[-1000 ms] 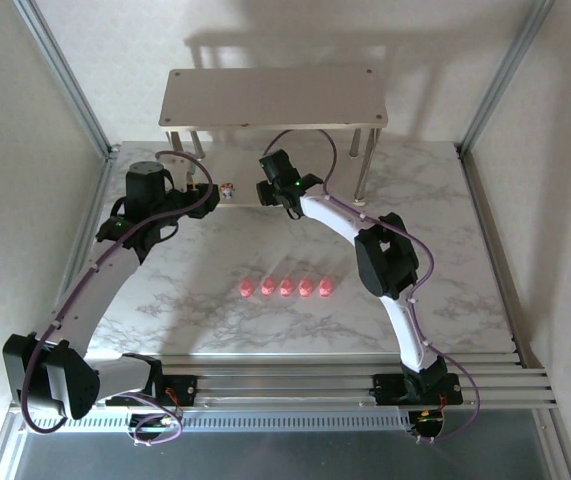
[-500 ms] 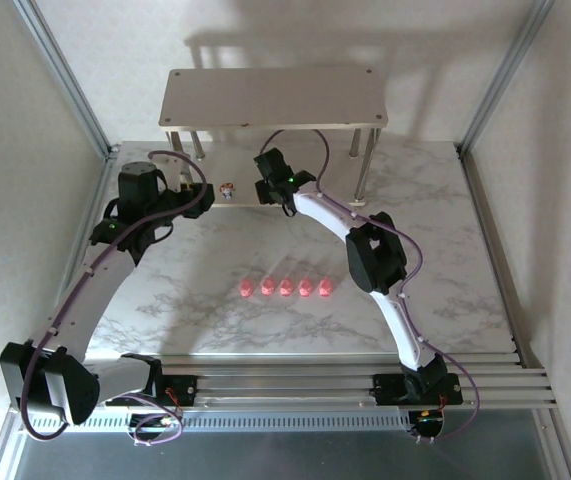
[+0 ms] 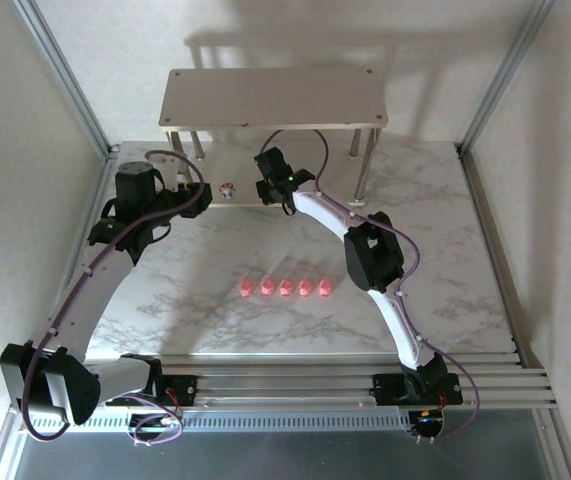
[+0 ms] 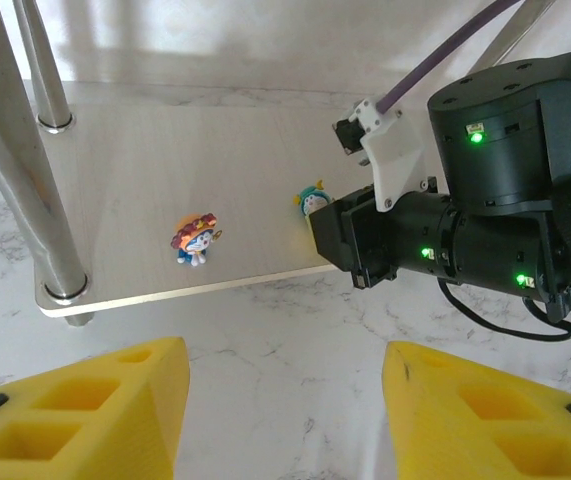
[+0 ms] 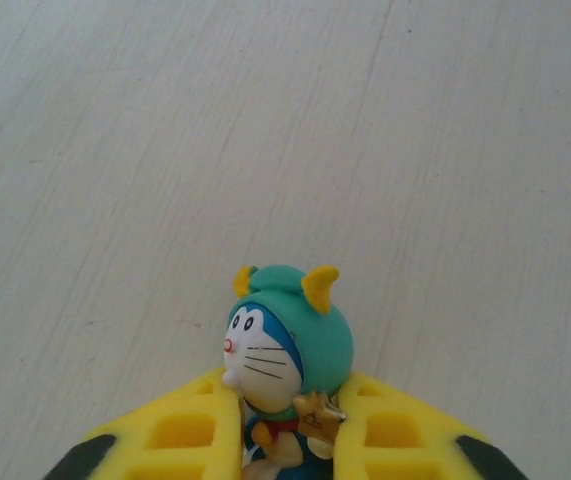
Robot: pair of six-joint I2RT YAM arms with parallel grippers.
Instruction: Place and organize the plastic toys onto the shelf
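Note:
My right gripper (image 5: 290,425) is shut on a teal-capped figurine (image 5: 287,345), which stands on the lower board of the shelf (image 4: 145,180). The left wrist view shows that figurine (image 4: 311,199) at the tip of the right arm, with a red-orange-topped figurine (image 4: 196,240) standing to its left near the board's front edge. My left gripper (image 4: 285,400) hangs open over the marble in front of the shelf (image 3: 273,96), with nothing between its fingers. Several pink toys (image 3: 286,287) lie in a row mid-table.
Thin silver shelf legs (image 4: 40,180) stand at the left of the lower board. The right arm's black wrist (image 3: 283,182) reaches under the top board. Metal frame posts (image 3: 65,80) border the marble table (image 3: 445,250).
My right gripper has closed on the teal-capped figurine. The left arm drew back slightly to the left.

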